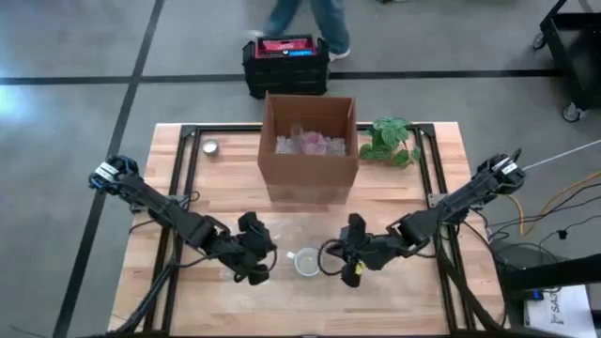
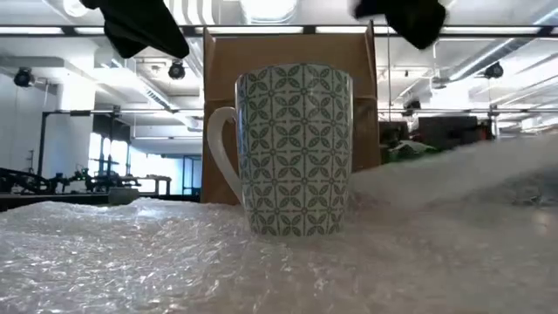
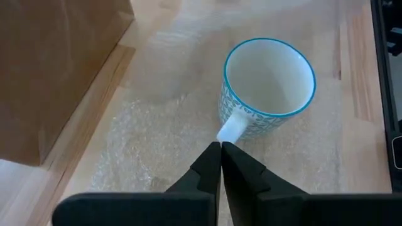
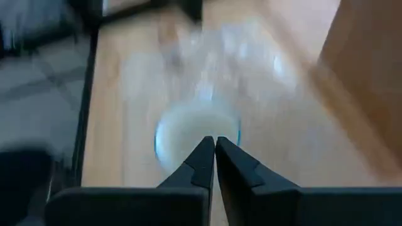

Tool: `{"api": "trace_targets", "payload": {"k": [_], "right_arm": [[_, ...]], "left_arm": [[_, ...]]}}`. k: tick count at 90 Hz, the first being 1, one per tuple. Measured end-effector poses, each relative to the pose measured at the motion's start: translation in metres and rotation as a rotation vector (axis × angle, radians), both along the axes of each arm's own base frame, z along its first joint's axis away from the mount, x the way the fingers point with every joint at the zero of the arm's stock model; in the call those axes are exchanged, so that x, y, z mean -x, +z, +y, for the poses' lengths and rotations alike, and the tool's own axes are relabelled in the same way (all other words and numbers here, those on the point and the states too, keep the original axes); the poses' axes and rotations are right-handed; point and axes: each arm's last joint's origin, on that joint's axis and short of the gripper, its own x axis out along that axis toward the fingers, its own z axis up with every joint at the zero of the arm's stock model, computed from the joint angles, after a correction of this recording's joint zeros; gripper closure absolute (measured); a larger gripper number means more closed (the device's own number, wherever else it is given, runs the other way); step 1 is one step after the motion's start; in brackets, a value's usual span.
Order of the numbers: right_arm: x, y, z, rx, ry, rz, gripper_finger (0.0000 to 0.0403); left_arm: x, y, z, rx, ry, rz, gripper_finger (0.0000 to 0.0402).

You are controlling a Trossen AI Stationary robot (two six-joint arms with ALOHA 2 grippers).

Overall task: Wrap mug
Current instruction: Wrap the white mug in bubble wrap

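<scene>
A white mug (image 1: pixel 307 262) with a teal pattern (image 2: pixel 295 148) stands upright on a sheet of bubble wrap (image 3: pixel 157 135), its handle (image 3: pixel 231 129) toward the table's left. My left gripper (image 3: pixel 221 147) is shut, its tips just short of the handle. My right gripper (image 4: pixel 214 140) is shut by the mug's right side, above the wrap. In the low view both grippers hang higher than the mug's rim. At the right the wrap (image 2: pixel 453 170) rises off the table and looks blurred. My left gripper's shut fingertips (image 3: pixel 213 154) point at the mug's handle from the table's left; I cannot tell whether they touch it. My right gripper's shut fingertips (image 4: pixel 206 150) point toward the mug from the right; I cannot tell whether they touch the wrap.
An open cardboard box (image 1: pixel 311 141) with clear packing inside stands just behind the mug. A green plant (image 1: pixel 390 141) is at its right, a small round object (image 1: pixel 210 146) at the far left. A person walks by a black crate (image 1: pixel 286 64) beyond the table.
</scene>
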Motion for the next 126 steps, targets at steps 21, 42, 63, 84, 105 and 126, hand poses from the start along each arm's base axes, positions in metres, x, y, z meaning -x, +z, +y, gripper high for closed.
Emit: {"api": "trace_targets", "payload": {"k": [21, 42, 63, 84, 105, 126], "right_arm": [[0.05, -0.021, -0.019, 0.024, -0.296, 0.56, 0.0339], [0.081, -0.054, -0.014, 0.0, -0.461, 0.764, 0.0226], [0.098, -0.087, -0.019, 0.027, -0.545, 0.898, 0.0161], [0.103, -0.11, -0.02, 0.037, -0.514, 0.973, 0.0153], [0.092, -0.11, -0.015, -0.005, -0.43, 0.83, 0.0259], [0.087, -0.081, -0.016, 0.016, -0.338, 0.661, 0.0391]], "left_arm": [[0.0, 0.0, 0.0, -0.001, 0.0, 0.002, 0.0402], [0.0, 0.0, 0.0, -0.001, 0.0, 0.001, 0.0402], [0.0, 0.0, 0.0, 0.0, 0.001, 0.001, 0.0402], [0.0, 0.0, 0.0, -0.001, 0.001, 0.0, 0.0402], [0.0, 0.0, 0.0, 0.0, 0.001, 0.0, 0.0402], [-0.001, 0.0, 0.001, -0.014, 0.017, -0.014, 0.0402]]}}
